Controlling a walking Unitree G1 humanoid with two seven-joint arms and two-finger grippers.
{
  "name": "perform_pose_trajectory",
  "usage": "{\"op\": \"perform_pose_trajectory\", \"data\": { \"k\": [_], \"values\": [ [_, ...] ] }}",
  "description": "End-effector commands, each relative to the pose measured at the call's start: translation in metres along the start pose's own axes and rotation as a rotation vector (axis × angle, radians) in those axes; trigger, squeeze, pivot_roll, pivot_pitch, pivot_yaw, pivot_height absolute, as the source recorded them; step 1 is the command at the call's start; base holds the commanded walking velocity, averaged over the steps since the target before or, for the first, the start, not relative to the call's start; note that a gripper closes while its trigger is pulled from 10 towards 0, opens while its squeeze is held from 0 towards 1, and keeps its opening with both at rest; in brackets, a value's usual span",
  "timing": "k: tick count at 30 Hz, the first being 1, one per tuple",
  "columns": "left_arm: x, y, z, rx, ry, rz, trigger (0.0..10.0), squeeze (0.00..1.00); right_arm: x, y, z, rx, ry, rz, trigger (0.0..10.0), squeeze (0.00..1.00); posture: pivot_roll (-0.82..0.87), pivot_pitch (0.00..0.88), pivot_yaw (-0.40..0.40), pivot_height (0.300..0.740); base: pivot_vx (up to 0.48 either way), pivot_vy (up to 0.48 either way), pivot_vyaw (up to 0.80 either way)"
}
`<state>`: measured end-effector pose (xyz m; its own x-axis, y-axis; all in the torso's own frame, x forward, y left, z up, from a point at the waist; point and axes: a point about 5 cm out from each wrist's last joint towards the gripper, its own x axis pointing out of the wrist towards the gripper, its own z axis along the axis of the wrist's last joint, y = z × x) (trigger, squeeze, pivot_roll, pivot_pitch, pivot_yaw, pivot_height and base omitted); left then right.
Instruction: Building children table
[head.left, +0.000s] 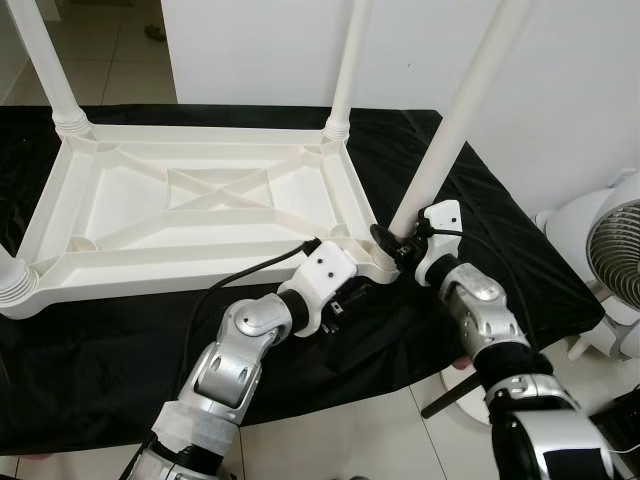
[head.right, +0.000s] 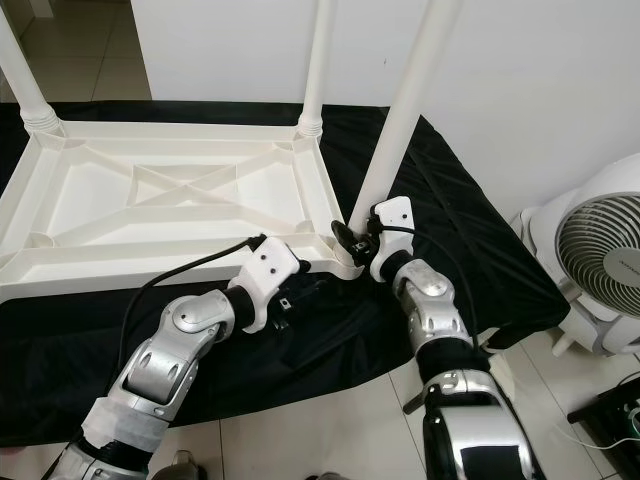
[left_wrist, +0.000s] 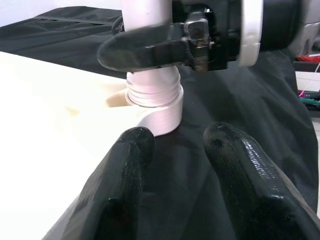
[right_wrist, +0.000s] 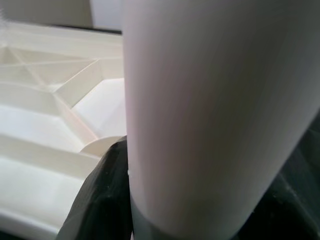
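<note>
A white plastic children's table (head.left: 150, 272) lies upside down on a black cloth (head.left: 100, 350). Its legs point up. My right gripper (head.left: 393, 243) is shut on the near-right leg (head.left: 455, 130) just above its threaded socket (left_wrist: 152, 95). The right wrist view has that leg (right_wrist: 215, 110) close up, with one black finger (right_wrist: 107, 200) pressed against it. My left gripper (left_wrist: 175, 145) is held low over the cloth beside the same corner, open, its fingers (left_wrist: 125, 165) apart with nothing between them.
Two more legs stand at the far corners (head.left: 45, 60) (head.left: 345, 70), and a socket collar (head.left: 15, 285) sits at the near-left corner. A white fan (head.left: 615, 250) stands on the tiled floor at the right. A white wall rises behind.
</note>
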<state>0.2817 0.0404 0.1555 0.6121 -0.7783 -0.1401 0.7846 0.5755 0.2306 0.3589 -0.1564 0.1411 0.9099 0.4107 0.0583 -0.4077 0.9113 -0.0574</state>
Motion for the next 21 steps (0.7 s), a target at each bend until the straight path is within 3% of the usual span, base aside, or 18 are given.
{"op": "perform_pose_trajectory", "data": {
  "k": [1,9,16,17,18,19,21],
  "values": [
    [0.002,0.002,-0.001,-0.007,0.004,0.070,10.0,0.00,-0.009,-0.005,-0.018,0.051,0.071,-0.122,0.0,0.00,0.07,0.068,-0.093,0.740,0.000,0.000,0.00],
    [0.000,0.003,-0.003,-0.020,0.009,0.086,10.0,0.00,-0.006,0.013,-0.017,0.074,0.054,-0.415,0.0,0.00,0.08,0.055,-0.109,0.740,0.000,0.000,0.00],
    [0.000,0.001,-0.004,-0.027,0.006,0.090,10.0,0.00,-0.002,0.027,-0.013,0.082,0.039,-0.441,0.3,0.00,0.08,0.051,-0.110,0.740,0.000,0.000,0.00],
    [0.000,0.001,-0.004,-0.030,0.006,0.091,10.0,0.00,-0.004,0.027,-0.011,0.074,0.024,-0.441,2.7,0.00,0.08,0.050,-0.110,0.740,0.000,0.000,0.00],
    [0.000,0.001,-0.004,-0.030,0.006,0.091,10.0,0.00,-0.004,0.027,-0.011,0.074,0.024,-0.441,2.7,0.00,0.08,0.050,-0.110,0.740,0.000,0.000,0.00],
    [-0.001,0.000,-0.004,-0.032,0.006,0.091,10.0,0.00,-0.005,0.025,-0.010,0.079,0.014,-0.446,10.0,0.00,0.08,0.048,-0.111,0.740,0.000,0.000,0.00],
    [-0.001,-0.001,-0.005,-0.032,0.007,0.091,10.0,0.00,-0.007,0.022,-0.009,0.079,0.009,-0.451,10.0,0.00,0.09,0.047,-0.111,0.740,0.000,0.000,0.00]
  ]
}}
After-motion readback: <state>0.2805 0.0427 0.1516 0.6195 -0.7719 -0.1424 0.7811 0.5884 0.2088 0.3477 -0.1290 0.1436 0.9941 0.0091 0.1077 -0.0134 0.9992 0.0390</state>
